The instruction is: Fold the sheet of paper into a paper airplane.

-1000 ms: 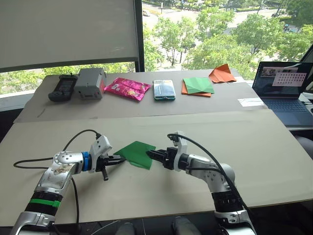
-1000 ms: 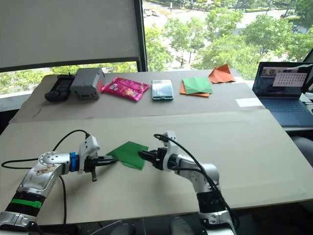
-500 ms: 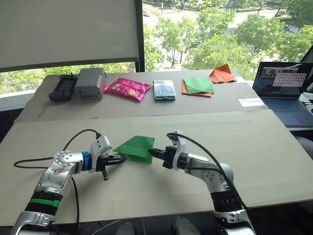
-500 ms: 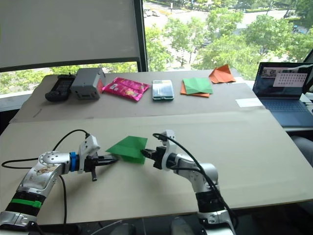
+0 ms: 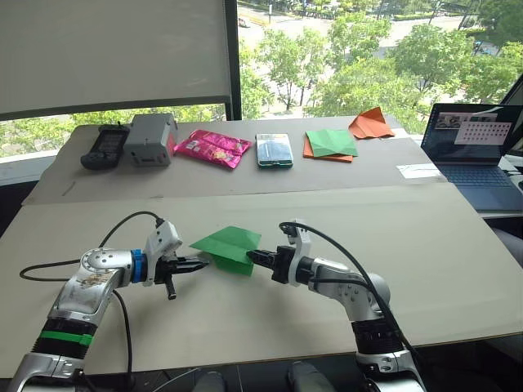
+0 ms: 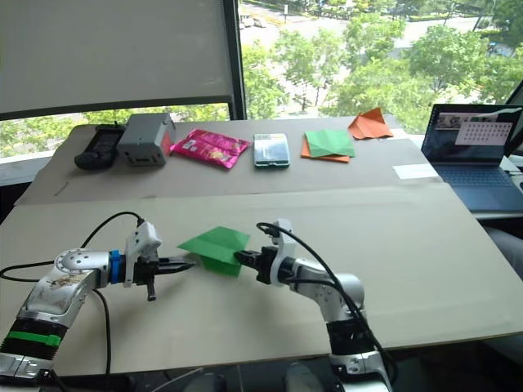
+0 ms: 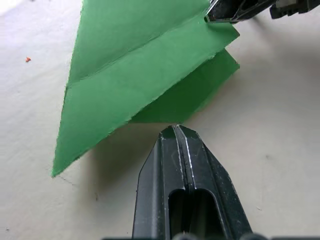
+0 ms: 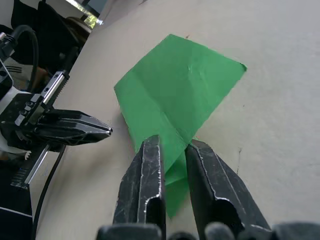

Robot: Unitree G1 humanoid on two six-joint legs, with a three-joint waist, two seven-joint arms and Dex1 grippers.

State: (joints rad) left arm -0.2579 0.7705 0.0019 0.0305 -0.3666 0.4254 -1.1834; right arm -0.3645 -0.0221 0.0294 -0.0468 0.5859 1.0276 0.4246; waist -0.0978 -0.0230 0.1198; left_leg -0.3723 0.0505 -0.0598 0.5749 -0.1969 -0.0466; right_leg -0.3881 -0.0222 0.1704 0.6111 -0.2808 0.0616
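The sheet of paper is bright green and creased into a pointed wedge, its upper layer lifted off the tan table. My right gripper is parted at the wedge's right edge; in the right wrist view the paper runs in between the two black fingers. My left gripper is shut and holds nothing. Its tip lies low on the table, just short of the paper's near-left edge.
Along the back of the table lie a black handset, a grey box, a pink packet, a small teal box, a green-and-orange paper stack and an orange pointed paper shape. A laptop stands at the right.
A second ago the paper lay flat; my right gripper has since lifted and turned its edge so the wedge stands raised. My left arm drew back slightly to the left.
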